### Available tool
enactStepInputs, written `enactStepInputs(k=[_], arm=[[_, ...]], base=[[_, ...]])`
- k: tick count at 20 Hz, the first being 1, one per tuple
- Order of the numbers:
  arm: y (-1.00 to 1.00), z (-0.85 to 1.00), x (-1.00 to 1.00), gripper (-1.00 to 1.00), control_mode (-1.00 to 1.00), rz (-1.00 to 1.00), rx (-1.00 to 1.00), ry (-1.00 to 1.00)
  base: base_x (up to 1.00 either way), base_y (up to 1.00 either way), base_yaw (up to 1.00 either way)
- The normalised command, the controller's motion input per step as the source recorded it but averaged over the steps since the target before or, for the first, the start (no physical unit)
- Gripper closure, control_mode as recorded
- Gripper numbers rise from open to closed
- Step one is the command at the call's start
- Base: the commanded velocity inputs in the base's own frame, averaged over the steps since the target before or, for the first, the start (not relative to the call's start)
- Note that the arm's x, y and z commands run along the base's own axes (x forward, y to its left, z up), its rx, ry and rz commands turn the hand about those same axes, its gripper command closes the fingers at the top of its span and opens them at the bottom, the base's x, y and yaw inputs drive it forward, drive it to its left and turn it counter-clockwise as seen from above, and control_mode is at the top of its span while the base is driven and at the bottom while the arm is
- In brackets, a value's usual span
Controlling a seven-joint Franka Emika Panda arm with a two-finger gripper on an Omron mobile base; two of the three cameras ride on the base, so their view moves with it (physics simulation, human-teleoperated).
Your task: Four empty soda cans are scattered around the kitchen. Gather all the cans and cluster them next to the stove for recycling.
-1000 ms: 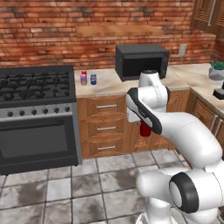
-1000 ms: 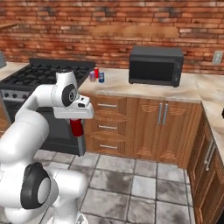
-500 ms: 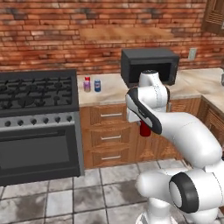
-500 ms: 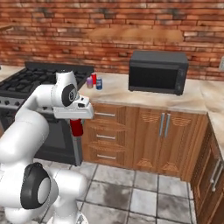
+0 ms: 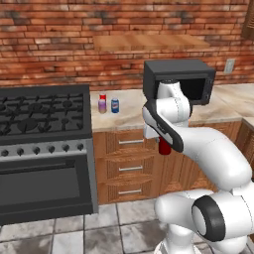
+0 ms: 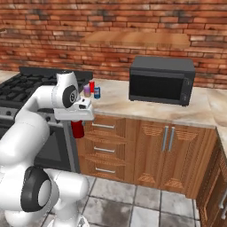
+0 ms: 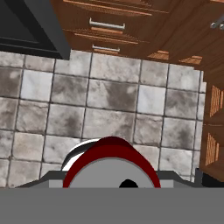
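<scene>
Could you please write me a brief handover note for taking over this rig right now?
Gripper: shut on a red soda can, carried in front of the drawers.
On the counter beside the stove: three small cans, one red, one purple, one blue.
Done: one can picked up.
Left: set the held can next to the stove; I cannot tell how many task cans are still elsewhere.

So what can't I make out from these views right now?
- End effector fingers: hidden by the red can and the hand in both base views.
- Held can's lower half: hidden by the gripper's grey band in the hand view.
- Three small containers by the stove: too small to read labels.
- Stove's left side: cut by frame edge, left base view.
</scene>
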Motion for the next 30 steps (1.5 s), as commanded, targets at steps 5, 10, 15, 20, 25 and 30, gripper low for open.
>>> enactStepInputs(k=[5,10,15,20,25,30], arm=[[0.00,0.00,0.00,1.00,1.00,0.00,0.00,0.00],[0.00,0.00,0.00,1.00,1.00,0.00,0.00,0.00],[0.00,0.00,0.00,1.00,1.00,0.00,0.00,0.00],[0.00,0.00,0.00,1.00,1.00,0.00,0.00,0.00],[0.00,0.00,0.00,1.00,1.00,0.00,0.00,0.00],[0.00,0.00,0.00,1.00,1.00,0.00,0.00,0.00]], base=[[0.59,-0.02,0.04],[0.56,-0.01,0.04],[0.50,0.00,0.03],[0.45,0.00,0.03],[0.39,0.00,0.02],[0.40,-0.01,0.02]])
